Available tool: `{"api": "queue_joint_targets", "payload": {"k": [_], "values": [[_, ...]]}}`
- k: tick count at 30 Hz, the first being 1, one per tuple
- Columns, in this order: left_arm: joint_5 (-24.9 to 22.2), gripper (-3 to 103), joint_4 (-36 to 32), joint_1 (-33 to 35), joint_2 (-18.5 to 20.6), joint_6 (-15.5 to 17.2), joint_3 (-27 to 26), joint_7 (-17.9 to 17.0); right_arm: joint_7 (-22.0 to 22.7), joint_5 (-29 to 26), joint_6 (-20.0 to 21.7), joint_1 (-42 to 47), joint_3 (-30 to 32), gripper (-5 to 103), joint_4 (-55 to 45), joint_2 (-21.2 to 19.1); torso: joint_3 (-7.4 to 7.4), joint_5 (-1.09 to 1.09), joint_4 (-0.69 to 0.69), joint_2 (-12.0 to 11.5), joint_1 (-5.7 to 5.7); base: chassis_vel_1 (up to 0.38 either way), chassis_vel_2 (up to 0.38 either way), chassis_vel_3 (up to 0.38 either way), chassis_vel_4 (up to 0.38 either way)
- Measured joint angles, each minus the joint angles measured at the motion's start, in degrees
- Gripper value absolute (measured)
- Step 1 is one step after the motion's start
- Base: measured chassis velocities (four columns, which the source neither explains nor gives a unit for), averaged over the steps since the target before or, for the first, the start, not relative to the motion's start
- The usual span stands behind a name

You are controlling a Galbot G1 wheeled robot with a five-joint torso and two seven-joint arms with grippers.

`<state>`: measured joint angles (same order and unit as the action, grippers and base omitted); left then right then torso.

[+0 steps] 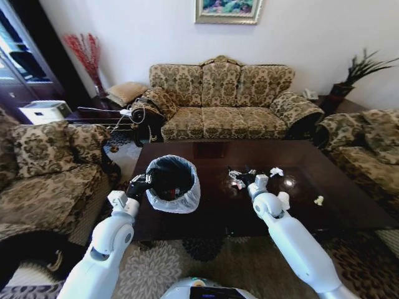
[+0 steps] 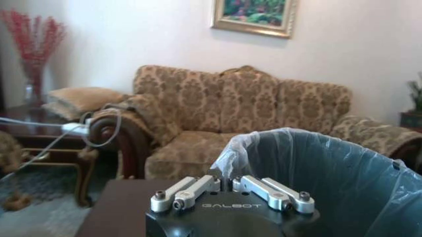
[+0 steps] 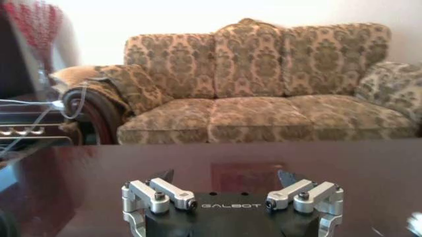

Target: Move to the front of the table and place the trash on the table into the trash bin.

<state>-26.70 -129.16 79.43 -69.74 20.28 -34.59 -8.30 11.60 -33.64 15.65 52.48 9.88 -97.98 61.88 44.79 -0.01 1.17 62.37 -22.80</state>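
Fingers of the right gripper point(image 3: 228, 180) spread wide, nothing between, low over the table point(image 1: 212, 208) near the trash point(image 1: 240, 179) scraps mid-table. Left gripper point(image 1: 138, 187) pinched narrow on the bag rim of the trash bin point(image 1: 173, 184), which stands on the table's left part. Glossy dark top reflects the room. Patterned sofa point(image 1: 221, 99) at far wall w/ framed painting point(image 1: 227, 10) above; armchairs both sides.

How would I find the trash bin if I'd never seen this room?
Look at the big dark table in front of the sofa. On its left part, by the robot's left hand, stands the trash bin. It is round, black inside, with a whitish bag over its rim.
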Motion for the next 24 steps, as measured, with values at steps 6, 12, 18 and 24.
{"api": "queue_joint_targets", "payload": {"k": [6, 12, 18, 24], "values": [[-0.2, 3, -0.7, 0.2, -0.1, -0.3, -0.2, 0.1, -0.5, 2.2, 0.3, 1.0, 0.0, 100, 0.5, 1.2, 0.0, 0.01, -0.02, 0.0, 0.0, -0.048, -0.047, -0.049, -0.048], [-0.2, 3, -1.6, 0.5, -0.7, -0.3, -0.1, 0.1, -0.9, 3.4, 1.9, 1.7, 0.2, 100, 0.2, 1.3, 0.0, 0.0, 0.04, 0.0, 0.0, -0.004, -0.002, 0.009, 0.006], [-0.1, 3, -2.1, 0.7, -0.9, -0.3, 0.1, 0.3, -1.0, 3.8, 2.0, 1.7, -0.1, 100, 0.3, 1.5, 0.0, 0.0, 0.02, 0.0, 0.0, -0.062, -0.058, 0.069, 0.066], [-0.1, 3, -2.4, 0.9, -0.9, -0.3, 0.3, 0.3, -1.8, 4.8, 1.6, 0.2, -1.2, 100, 3.8, 2.6, 0.0, -0.01, 0.01, 0.0, 0.0, -0.19, -0.178, 0.183, 0.171]]}}
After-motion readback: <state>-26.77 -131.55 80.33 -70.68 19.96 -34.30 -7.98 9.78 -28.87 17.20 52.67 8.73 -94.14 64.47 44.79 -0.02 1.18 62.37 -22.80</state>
